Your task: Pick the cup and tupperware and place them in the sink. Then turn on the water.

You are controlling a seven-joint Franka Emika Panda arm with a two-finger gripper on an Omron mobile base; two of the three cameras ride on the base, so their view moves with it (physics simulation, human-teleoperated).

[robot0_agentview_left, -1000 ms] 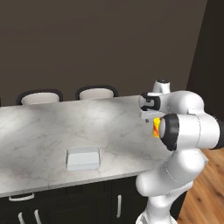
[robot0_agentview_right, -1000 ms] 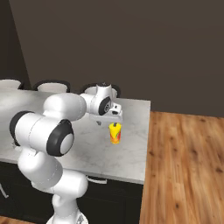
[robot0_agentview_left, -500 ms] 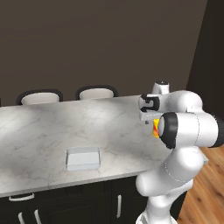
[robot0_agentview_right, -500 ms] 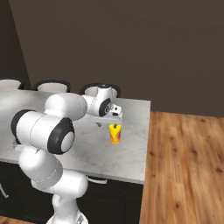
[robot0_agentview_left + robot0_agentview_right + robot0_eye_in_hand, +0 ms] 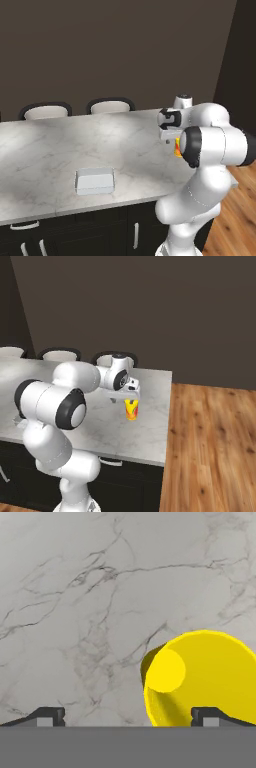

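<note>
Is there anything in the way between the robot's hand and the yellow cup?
No, nothing visible is in the way. The gripper hovers right above the cup with its jaws open wide. In the hand view the cup's open mouth sits off to one side of the jaws, on bare marble counter.

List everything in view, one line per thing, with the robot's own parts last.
cup: one, yellow with a red-orange patch, upright on the counter near its right end, under the gripper.
tupperware: one, pale grey-white, near the counter's front edge.
counter: one, grey-veined white marble over dark cabinets.
chairs: pale seats with dark backs, behind the counter.
floor: wooden, right of the counter.
wall: dark brown.
gripper: one, open, over the cup.
arm: one, white, dark joints.
</note>
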